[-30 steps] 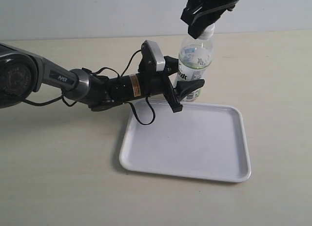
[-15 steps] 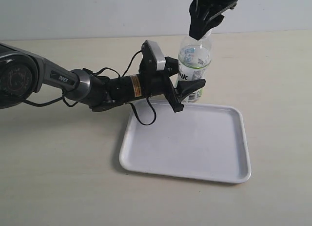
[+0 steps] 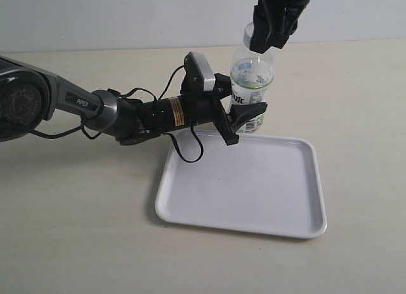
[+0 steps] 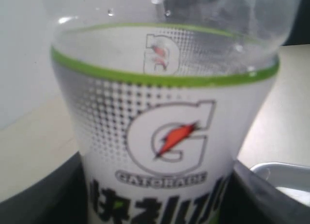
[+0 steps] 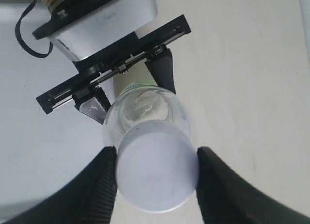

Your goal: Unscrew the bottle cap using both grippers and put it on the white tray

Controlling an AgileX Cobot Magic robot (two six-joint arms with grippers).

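The left gripper (image 3: pixel 244 119) reaches in sideways and is clamped on the bottle (image 3: pixel 252 78) at label height, one finger on each side of the body. In the left wrist view the label fills the frame and the dark fingers (image 4: pixel 38 195) show at both lower corners, pressed against it. The bottle stands upright in this grip, its base just beyond the far rim of the white tray (image 3: pixel 254 180), which lies on the table (image 3: pixel 76 211) below and in front of the left gripper's fingertips.

The right gripper (image 3: pixel 261 43) hangs straight above the left one, pointing down at the bottle's top. Its two fingers are closed on the bottle cap (image 5: pixel 157 173) – the right wrist view shows a black finger (image 5: pixel 104 185) tight against each side of the white disc. The cap sits on the neck directly between those fingers, with the clear shoulder of the bottle and the left gripper's crossbar seen beyond it – well above the tray.
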